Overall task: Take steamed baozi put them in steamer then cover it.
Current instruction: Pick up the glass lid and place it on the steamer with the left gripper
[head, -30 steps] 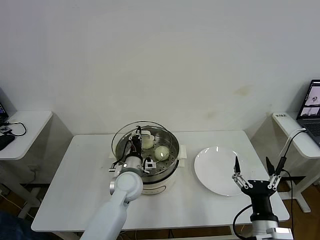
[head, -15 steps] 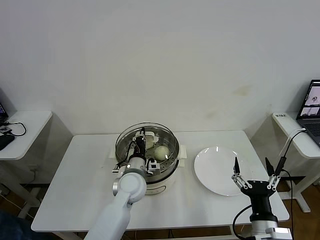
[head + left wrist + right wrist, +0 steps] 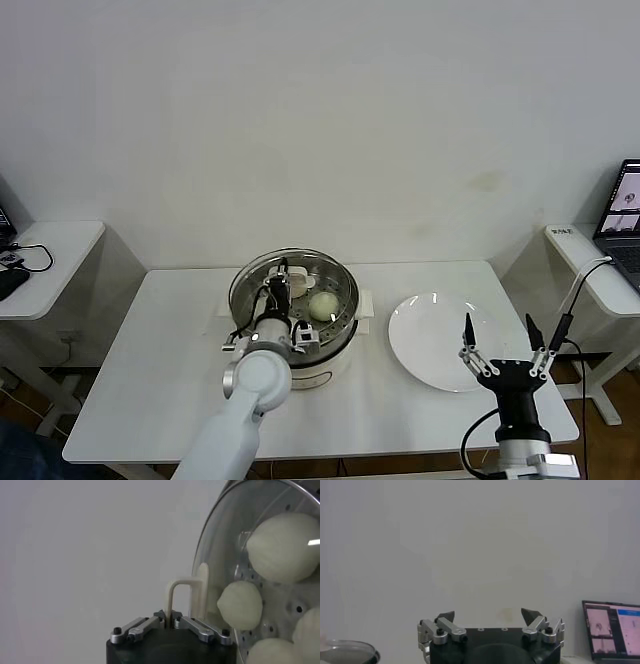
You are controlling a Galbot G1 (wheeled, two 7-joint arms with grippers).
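The steamer [image 3: 338, 340], a steel pot on a cream base, stands mid-table. The clear glass cover [image 3: 332, 276] sits over the pot. My left gripper [image 3: 279, 296] is shut on the cover's cream handle [image 3: 187, 596]; in the left wrist view the gripper [image 3: 169, 618] pinches the handle's thin loop. Through the glass [image 3: 227, 545] I see several cream-white baozi on the perforated tray, one large [image 3: 282, 545] and one smaller [image 3: 240, 605]. One baozi [image 3: 322, 306] shows in the head view. My right gripper [image 3: 503, 345] hovers open and empty over the near right edge of the table, also seen in its wrist view [image 3: 490, 615].
A flat white plate [image 3: 430, 345] lies bare to the right of the steamer, just ahead of my right gripper. Side desks stand left and right of the table; a laptop [image 3: 612, 630] sits on the right one.
My left gripper has only shifted the cover slightly; it is still over the steamer. The right arm has barely moved.
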